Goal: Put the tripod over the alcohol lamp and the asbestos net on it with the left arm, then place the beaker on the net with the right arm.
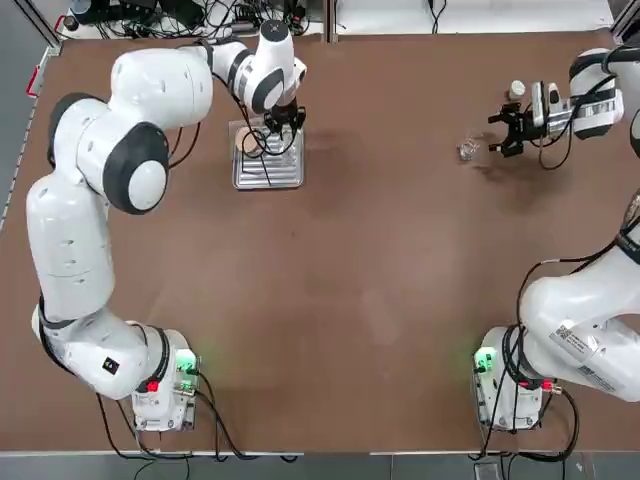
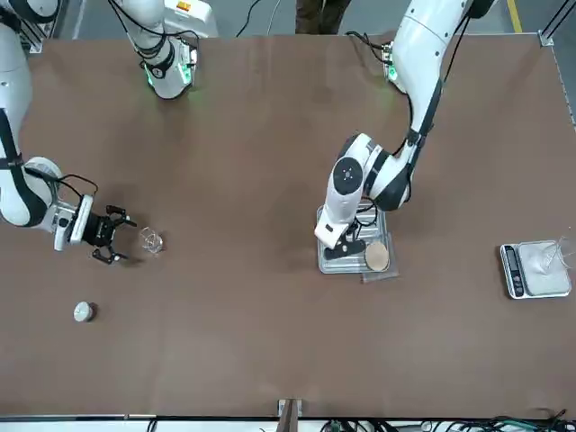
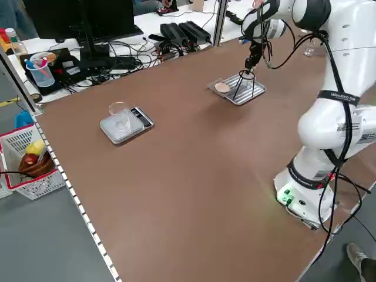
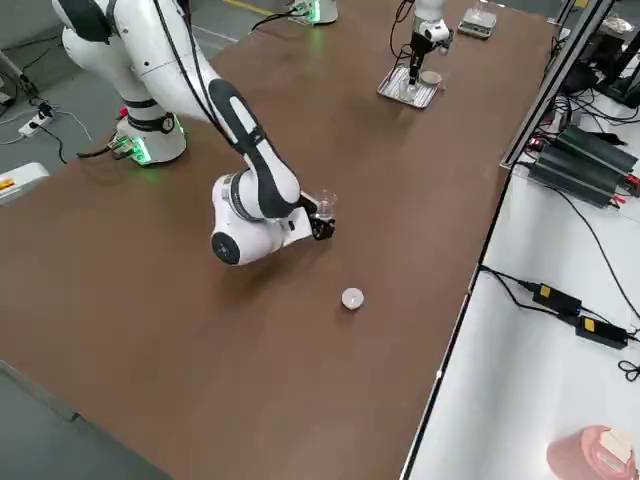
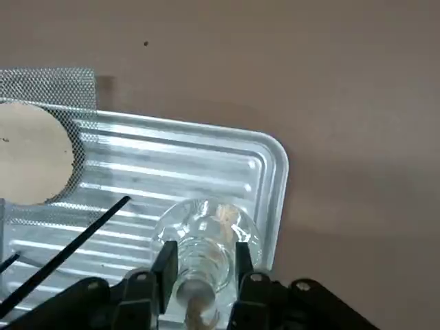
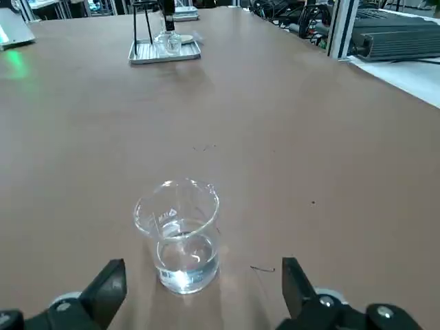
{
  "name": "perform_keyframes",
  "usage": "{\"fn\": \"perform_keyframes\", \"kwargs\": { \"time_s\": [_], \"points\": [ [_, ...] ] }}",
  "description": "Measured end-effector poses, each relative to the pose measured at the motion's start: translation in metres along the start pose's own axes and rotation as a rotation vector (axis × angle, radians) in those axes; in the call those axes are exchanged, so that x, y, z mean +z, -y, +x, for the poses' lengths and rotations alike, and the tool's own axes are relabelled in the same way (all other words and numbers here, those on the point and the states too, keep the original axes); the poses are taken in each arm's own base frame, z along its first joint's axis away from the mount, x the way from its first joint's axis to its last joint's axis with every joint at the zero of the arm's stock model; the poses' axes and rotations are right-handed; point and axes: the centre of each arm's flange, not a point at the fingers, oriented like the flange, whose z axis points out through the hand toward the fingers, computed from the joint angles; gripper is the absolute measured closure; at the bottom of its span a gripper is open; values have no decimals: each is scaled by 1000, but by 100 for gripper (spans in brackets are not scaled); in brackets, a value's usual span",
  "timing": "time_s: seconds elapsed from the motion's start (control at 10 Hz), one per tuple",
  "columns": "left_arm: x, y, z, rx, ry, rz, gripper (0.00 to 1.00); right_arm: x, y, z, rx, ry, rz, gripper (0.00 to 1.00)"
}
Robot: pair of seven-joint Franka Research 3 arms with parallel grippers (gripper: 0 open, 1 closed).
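Brown table (image 1: 380,250), two white arms based at the near edge. Left arm (image 1: 110,200) reaching far forward over the ribbed silver tray (image 1: 268,160); right arm (image 1: 585,310) bent out toward the far right part of the table.

Left gripper (image 5: 203,275) low over the tray, fingers (image 5: 165,271) pressed to either side of the neck of the alcohol lamp (image 5: 206,237) — pinching it, lamp standing on the tray near one rounded corner. Tripod (image 6: 143,27) upright on the same tray just beside the lamp, thin black legs visible; one leg crossing the left wrist view beside the lamp. Asbestos net (image 5: 41,144) lying flat at the tray's far end, partly overhanging the rim, tan disc up.

Right gripper (image 6: 199,292) low near the table and level, fingers (image 6: 106,289) spread wide, holding nothing. Beaker (image 6: 180,234) upright on the bare table just ahead of those fingers, roughly centred between them, not touched; well apart from the tray.

Small white capped bottle (image 2: 83,311) on the table near the right gripper. Grey scale (image 2: 535,270) with a clear dish on it at the table's left side.
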Motion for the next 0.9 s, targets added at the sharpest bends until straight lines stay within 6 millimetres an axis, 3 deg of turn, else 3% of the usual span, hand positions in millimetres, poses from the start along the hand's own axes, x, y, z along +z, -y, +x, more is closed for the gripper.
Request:
{"fn": "perform_keyframes", "kwargs": {
  "time_s": [0.5, 0.9],
  "points": [
    [0, -3, -3, 5, 2, 0, 59, 12, 3, -10, -39, -24, 9, 0],
    [-2, -2, -5, 7, 3, 0, 61, 8, 8, -26, -25, -56, -25, 0]
  ]
}}
